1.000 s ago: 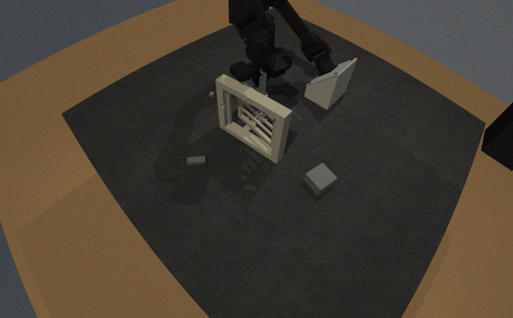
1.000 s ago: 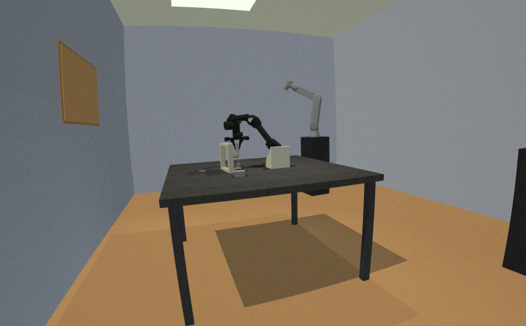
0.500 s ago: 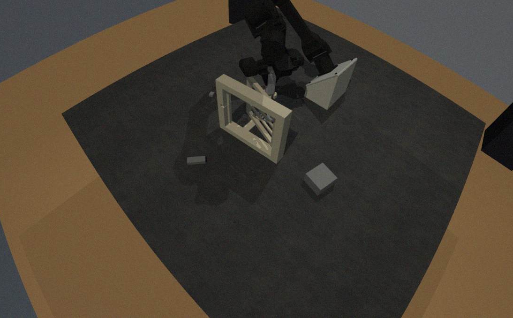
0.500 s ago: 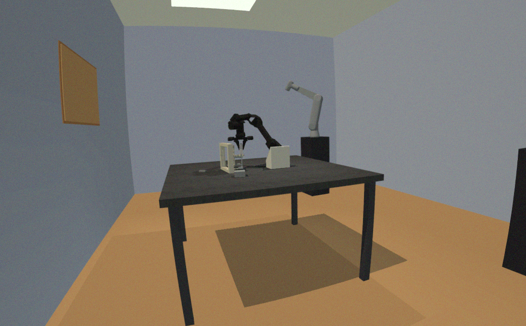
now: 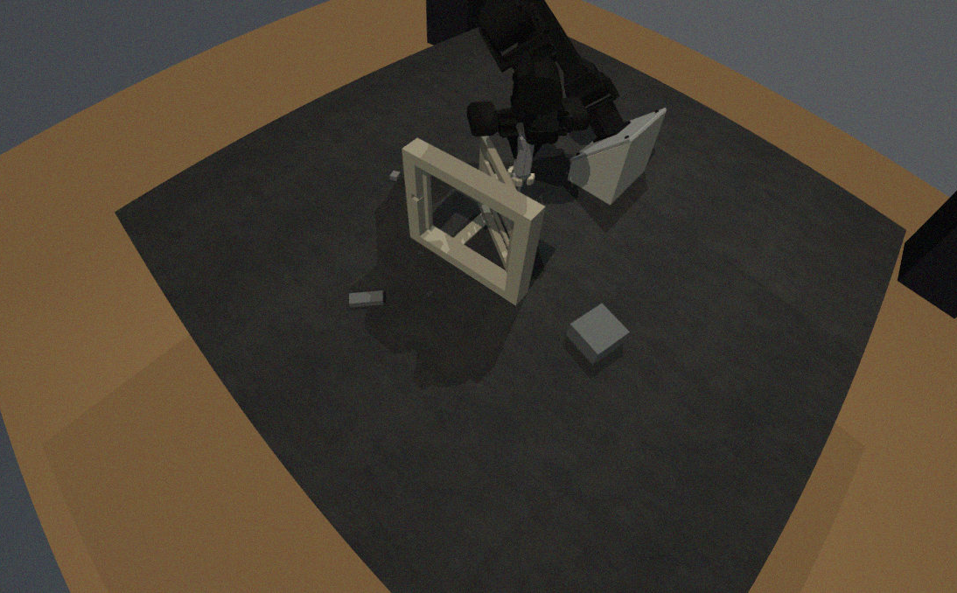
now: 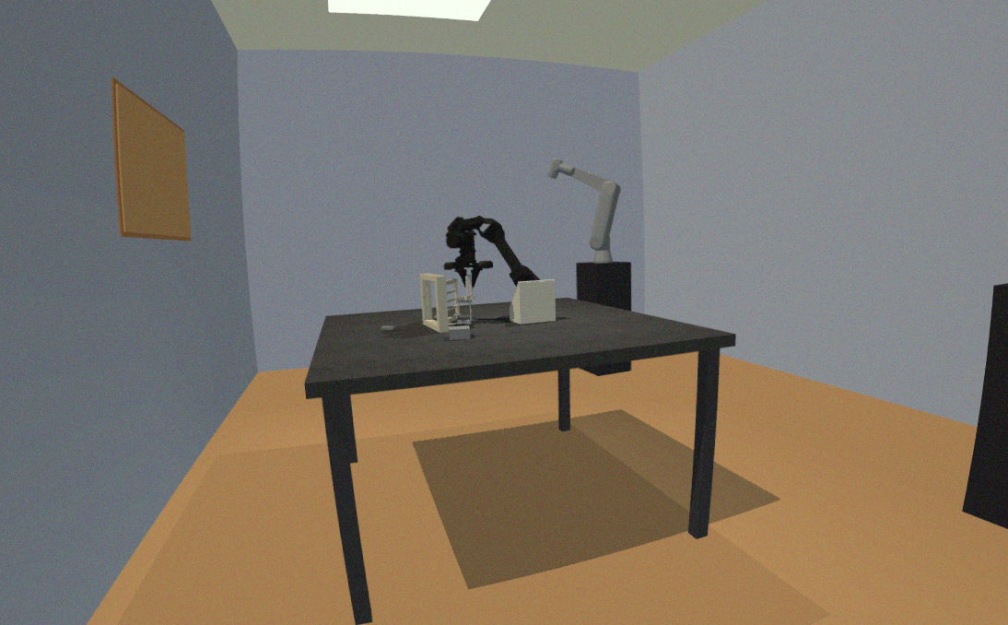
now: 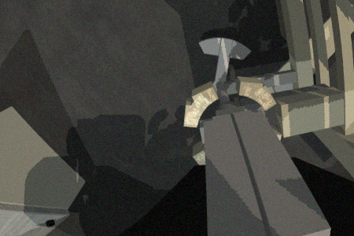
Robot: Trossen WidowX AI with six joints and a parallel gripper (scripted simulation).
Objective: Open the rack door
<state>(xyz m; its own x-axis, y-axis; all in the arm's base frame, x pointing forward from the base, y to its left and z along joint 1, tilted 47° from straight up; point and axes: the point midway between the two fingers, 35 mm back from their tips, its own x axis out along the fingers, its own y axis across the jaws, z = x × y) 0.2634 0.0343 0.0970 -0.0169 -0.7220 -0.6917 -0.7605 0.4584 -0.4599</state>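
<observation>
The rack's cream frame [image 5: 527, 254] [image 6: 440, 314] stands upright on the dark table. Its slatted door [image 5: 495, 162] [image 7: 302, 57] is swung well out on the arm's side, clearly ajar; the exact angle is hard to tell. My gripper [image 5: 522, 170] [image 6: 468, 291] [image 7: 245, 173] points down and is shut on the handle [image 5: 524, 177] [image 7: 200, 105] at the door's outer side. Pale curved pieces of the handle show on both sides of the fingers in the wrist view. The fingers hide the handle's grip, so how far it is turned cannot be read.
A pale slant-topped box [image 5: 615, 168] [image 6: 536, 302] [image 7: 23, 167] stands close beside the arm. A grey block [image 5: 598, 329] [image 6: 458, 333] lies in front of the frame's hinge side. A small grey bar [image 5: 366, 298] [image 6: 388, 327] and a tiny cube [image 5: 394, 176] lie beyond the other side.
</observation>
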